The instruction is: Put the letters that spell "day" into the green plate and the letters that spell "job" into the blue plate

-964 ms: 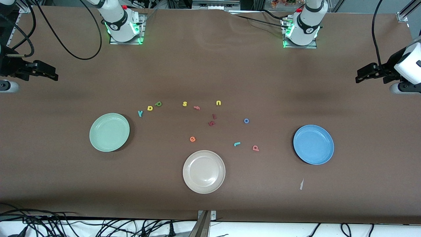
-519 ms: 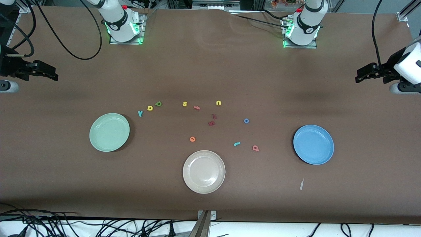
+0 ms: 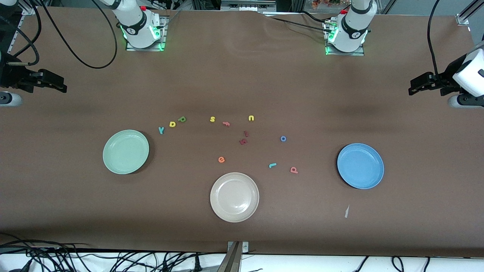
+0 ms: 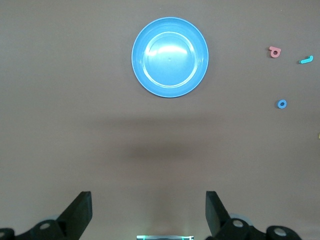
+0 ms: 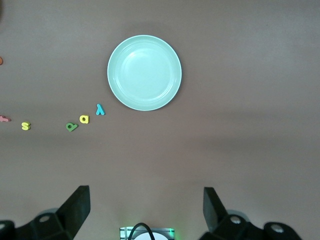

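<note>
Nothing has moved; both open grippers wait. Right gripper should be lowered squarely (jaws wide) over the tiny teal foam y beside the pale mint-green plate.

My green plate lies flat and bare toward my right arm's end of the table. Just beside it, farther from the front camera, sit the teal y, yellow a and green d. My blue plate lies bare toward my left arm's end; the blue o, teal j and pinkish-red b lie apart from it on the table.
</note>
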Robot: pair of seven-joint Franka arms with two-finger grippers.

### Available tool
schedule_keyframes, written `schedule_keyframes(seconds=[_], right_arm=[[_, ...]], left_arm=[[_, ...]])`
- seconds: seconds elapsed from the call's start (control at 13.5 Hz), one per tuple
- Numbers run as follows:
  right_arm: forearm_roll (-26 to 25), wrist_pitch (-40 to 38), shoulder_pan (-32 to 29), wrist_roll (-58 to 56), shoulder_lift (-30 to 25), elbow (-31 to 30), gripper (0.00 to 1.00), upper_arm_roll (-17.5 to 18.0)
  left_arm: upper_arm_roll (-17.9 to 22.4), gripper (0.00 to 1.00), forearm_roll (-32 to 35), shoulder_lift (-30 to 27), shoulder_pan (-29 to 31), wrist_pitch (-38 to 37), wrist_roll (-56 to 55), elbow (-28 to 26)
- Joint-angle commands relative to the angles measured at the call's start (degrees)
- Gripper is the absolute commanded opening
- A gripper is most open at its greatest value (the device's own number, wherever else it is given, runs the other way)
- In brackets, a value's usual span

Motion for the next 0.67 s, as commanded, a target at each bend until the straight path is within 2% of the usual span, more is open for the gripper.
schedule_keyframes(seconds=[0.0, 0.59], right_arm=[[0.67, -1.35, -0.23, -0.48, -0.17, 1.08, 1.00, 0.00], [0.67, -1.35, -0.23, -0.40, -0.17, 1.08, 1.00, 0.00]], left_arm=[[0.05, 1.00, 1.34, 0.56, -0.40, -1.18, 0.79, 1.54], [-0.03, 1.00, 0.81, 0.56, -0.49, -1.18, 0.70, 1.54]])
